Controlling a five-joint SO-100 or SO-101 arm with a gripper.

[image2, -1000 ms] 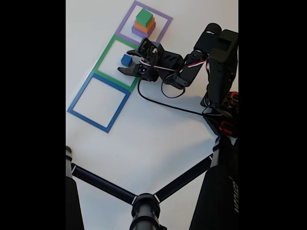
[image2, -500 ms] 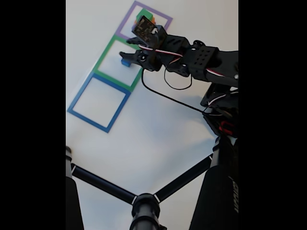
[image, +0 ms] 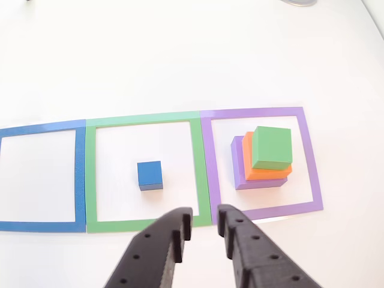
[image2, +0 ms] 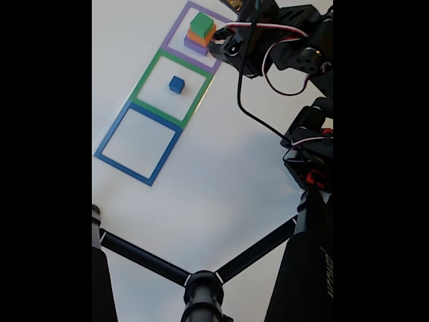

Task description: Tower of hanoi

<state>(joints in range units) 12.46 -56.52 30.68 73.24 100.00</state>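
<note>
The tower of hanoi is split in two. The blue cube (image: 150,175) (image2: 176,84) sits alone inside the green tape square (image: 144,119). The green block (image: 272,147) (image2: 201,25) tops the orange block (image: 264,173) and the flat purple block (image: 237,162), stacked inside the purple tape square (image: 252,112). My gripper (image: 204,219) (image2: 218,48) hovers over the border between the green and purple squares. Its jaws stand a little apart, open, with nothing between them. It touches no block.
A blue tape square (image: 36,128) (image2: 137,144) lies beyond the green one with nothing inside. The arm's base and cables (image2: 310,161) stand at the right in the fixed view. Black tripod legs (image2: 201,288) cross the bottom of that view.
The gripper has drawn back from the blue cube and swung up toward the purple square. The blue cube stays put in the green square.
</note>
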